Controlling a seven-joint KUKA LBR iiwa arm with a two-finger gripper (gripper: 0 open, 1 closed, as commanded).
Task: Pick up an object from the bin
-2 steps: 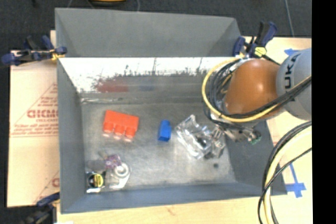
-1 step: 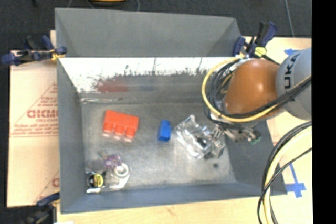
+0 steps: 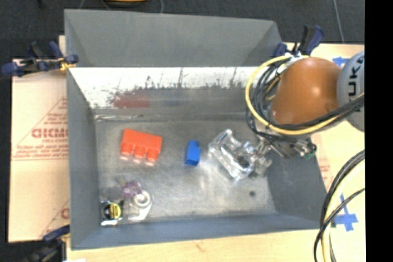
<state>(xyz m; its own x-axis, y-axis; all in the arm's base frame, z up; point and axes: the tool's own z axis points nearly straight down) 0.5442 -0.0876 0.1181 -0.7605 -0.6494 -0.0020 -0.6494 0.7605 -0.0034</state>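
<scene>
My gripper [image 3: 260, 155] is low in the right part of the bin, under the orange dome on the wrist. It sits at the right end of a clear plastic piece [image 3: 226, 153] that lies on the bin floor, and it seems to touch it. A small blue block [image 3: 193, 153] lies just left of the clear piece.
An orange ridged block [image 3: 140, 146] lies on the floor at centre left. In the front left corner are a small yellow-and-black tape measure [image 3: 111, 211] and a clear, pale purple item [image 3: 135, 198]. The arm and its cables hang over the bin's right wall.
</scene>
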